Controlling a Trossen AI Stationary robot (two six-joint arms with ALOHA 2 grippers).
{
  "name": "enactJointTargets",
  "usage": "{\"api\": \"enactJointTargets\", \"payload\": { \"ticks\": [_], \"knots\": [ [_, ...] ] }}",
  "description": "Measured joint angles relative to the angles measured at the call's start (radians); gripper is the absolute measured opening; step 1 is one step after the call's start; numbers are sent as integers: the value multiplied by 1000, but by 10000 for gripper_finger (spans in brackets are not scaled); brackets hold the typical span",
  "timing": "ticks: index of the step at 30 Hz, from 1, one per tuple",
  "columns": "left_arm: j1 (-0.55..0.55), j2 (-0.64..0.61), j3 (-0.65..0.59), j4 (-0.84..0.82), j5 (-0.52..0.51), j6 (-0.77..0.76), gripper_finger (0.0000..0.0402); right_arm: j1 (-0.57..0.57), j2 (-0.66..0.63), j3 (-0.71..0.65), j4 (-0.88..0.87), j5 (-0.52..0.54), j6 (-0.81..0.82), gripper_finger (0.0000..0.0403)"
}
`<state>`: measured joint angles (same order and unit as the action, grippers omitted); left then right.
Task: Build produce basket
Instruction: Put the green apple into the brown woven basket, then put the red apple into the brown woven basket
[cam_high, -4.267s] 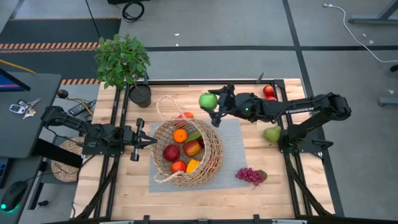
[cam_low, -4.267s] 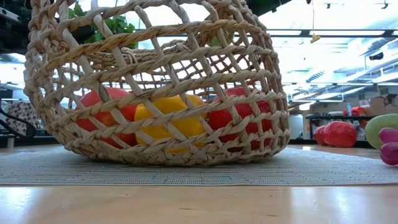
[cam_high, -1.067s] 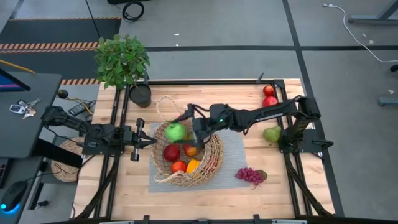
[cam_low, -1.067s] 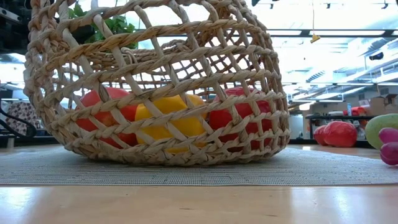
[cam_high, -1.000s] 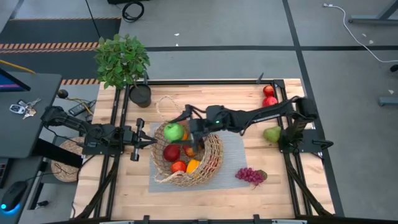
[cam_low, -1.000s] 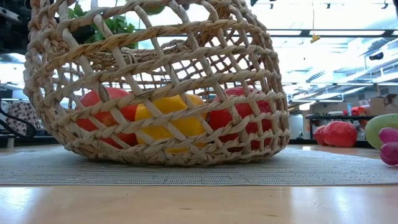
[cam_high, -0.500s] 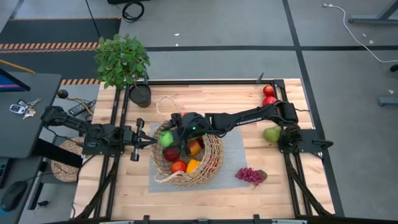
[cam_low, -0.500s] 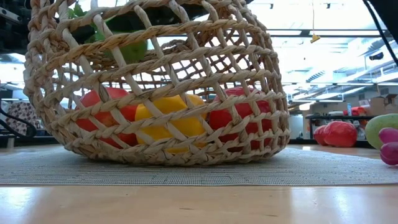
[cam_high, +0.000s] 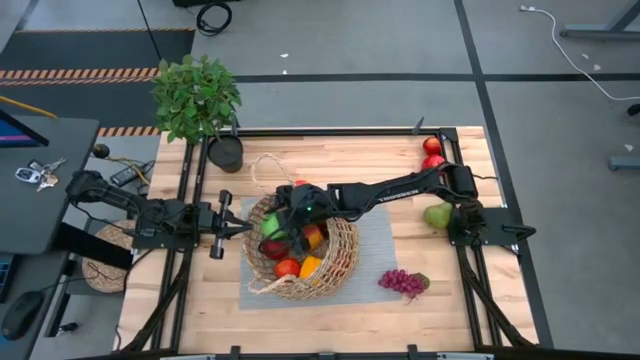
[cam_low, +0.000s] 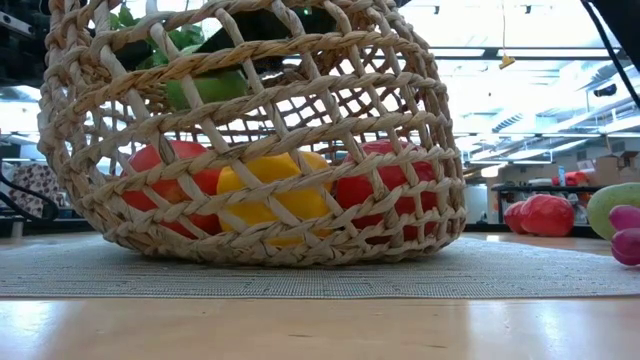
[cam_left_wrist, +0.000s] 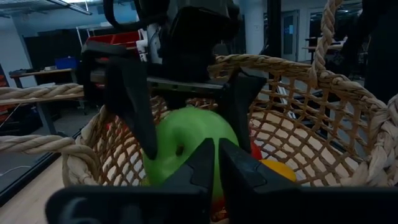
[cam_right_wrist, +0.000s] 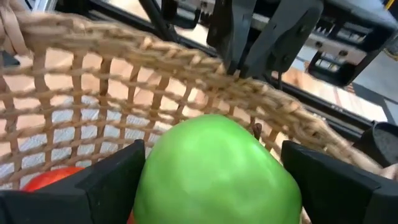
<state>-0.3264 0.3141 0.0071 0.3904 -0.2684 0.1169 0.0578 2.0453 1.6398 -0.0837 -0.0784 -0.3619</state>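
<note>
The basket (cam_high: 300, 245) sits mid-surface on a grey mat (cam_high: 375, 250), its thin handle (cam_high: 262, 170) looping off the far rim. Inside it: a red apple (cam_high: 275, 247), an orange (cam_high: 312, 236), a second red piece (cam_high: 286, 268) and a yellow piece (cam_high: 309, 266). From the low view the red and yellow fruit (cam_low: 262, 195) press against the weave at the bottom, and a green apple (cam_low: 205, 88) hangs higher up, just under the rim.

That green apple (cam_high: 270, 224) is in the right jaws (cam_high: 275, 226), reaching in over the basket's left side with the right arm (cam_high: 400, 188) stretched across the surface. The right wrist view has the apple (cam_right_wrist: 217, 171) filling the space between the two dark fingers (cam_right_wrist: 102, 180), both pressed to its sides, so the jaws are closed on it, spread only as wide as the apple. It is inside the basket wall but clear of the fruit below.

The left jaws (cam_high: 238, 227) wait just outside the basket's left rim, tips closed together with nothing between them; the left wrist view looks straight past them at the apple (cam_left_wrist: 186, 146) and the right fingers (cam_left_wrist: 134, 106) clamping it.

Outward on the surface: a pear (cam_high: 437, 215) beside the right arm's base, two red apples (cam_high: 433, 153) at the far right corner, grapes (cam_high: 402, 283) off the mat's near right corner. A potted plant (cam_high: 198, 100) stands at the far left corner.
</note>
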Motion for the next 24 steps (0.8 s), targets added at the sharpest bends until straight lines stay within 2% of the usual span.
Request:
{"api": "enactJointTargets", "payload": {
  "ticks": [4, 9, 14, 20, 24],
  "knots": [
    [0, 0, 0, 0, 0, 0, 29, 0, 0, 0, 1, 4, 3, 396],
    [0, 0, 0, 0, 0, 0, 35, 0, 0, 0, 6, 7, -3, 395],
    [0, 0, 0, 0, 0, 0, 33, 6, -53, -2, 23, 165, -8, 398],
    [0, 0, 0, 0, 0, 0, 28, 8, -143, -24, 6, 201, 0, 387],
    [0, 0, 0, 0, 0, 0, 34, 8, -195, -91, 55, 288, -6, 378]
  ]
}}
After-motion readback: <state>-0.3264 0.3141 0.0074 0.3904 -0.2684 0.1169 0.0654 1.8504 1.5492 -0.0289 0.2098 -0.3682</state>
